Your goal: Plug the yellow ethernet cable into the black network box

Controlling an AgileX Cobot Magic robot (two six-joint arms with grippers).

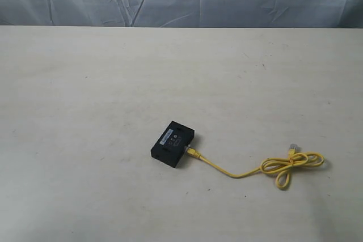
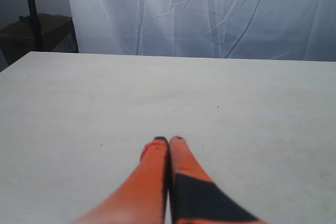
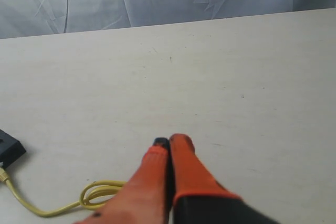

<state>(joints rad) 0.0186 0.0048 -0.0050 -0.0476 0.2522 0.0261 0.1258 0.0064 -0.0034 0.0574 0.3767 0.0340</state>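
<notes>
Here's the black network box (image 1: 173,143), lying flat just toward 6 o'clock of the table's (image 1: 85,111) middle. One plug (image 1: 191,151) of the yellow ethernet cable (image 1: 218,166) meets its side face, and whether it is fully seated I cannot tell from here. From that plug the cord's long axis runs out toward 4 o'clock, sags, then rises into the looped bundle (image 1: 292,162), with the free plug (image 1: 293,147) poking up at the bundle's 12 o'clock.

That line is what matters, since any push on the plug has to travel along it, from 4 o'clock toward 10, into the box. The right tool (image 3: 169,142) is clenched on nothing, with the bundle close beside its tips and a corner of the box further off, so I'd call the right arm the nearer one. The left tool (image 2: 169,139) is clenched and empty too, over bare table.
</notes>
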